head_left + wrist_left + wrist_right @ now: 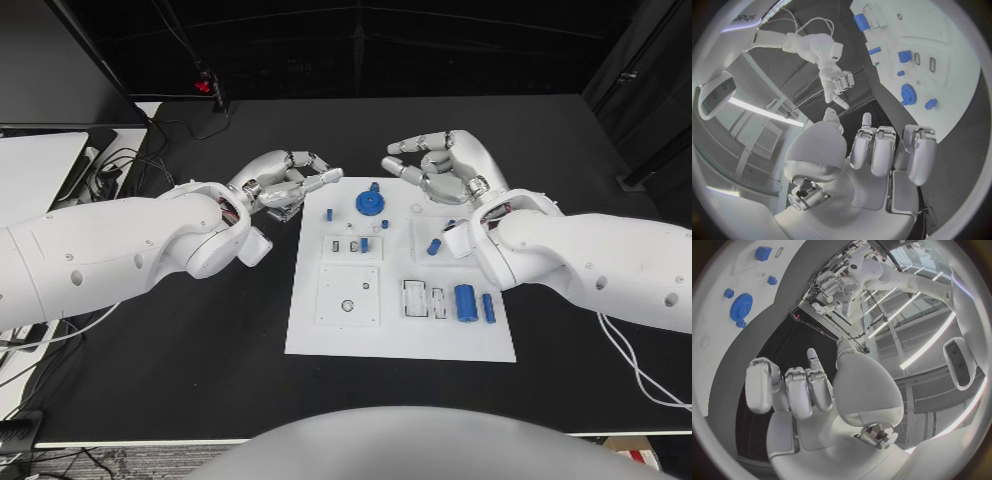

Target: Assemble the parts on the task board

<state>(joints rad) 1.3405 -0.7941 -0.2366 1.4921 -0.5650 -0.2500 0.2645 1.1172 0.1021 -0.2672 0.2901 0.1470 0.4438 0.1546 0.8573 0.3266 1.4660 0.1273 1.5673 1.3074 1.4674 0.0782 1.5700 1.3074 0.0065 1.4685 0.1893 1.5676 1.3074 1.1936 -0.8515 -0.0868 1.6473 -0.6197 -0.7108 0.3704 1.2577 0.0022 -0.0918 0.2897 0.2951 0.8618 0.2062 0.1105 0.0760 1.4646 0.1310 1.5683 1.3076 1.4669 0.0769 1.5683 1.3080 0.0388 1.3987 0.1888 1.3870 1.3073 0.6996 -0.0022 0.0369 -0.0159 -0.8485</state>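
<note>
Left hand [289,182] hovers just off the board's far-left corner, over bare black table [173,370]. Fingers loosely curled, thumb and fingertips close together; nothing seen between them in the left wrist view. Empty, as far as I can tell.

White board [397,340] lies lengthwise away from the robot, between the two arms. Blue gear [372,203] stands near the far edge, roughly midway between the hands, slightly nearer the right one. Small blue pegs [364,244] sit in the middle rows. Blue cylinder [466,302] lies near the right edge with its long axis running toward and away from the robot, a thinner blue pin [489,308] just beside it.

Right hand [444,168] hovers over the board's far-right corner, fingers curled in, holding nothing visible.

Judgement: no part gripped yet; the cylinder lies back toward the robot, left of the right forearm, so that arm must withdraw to reach it.

Table matte black, cables at far left.
</note>
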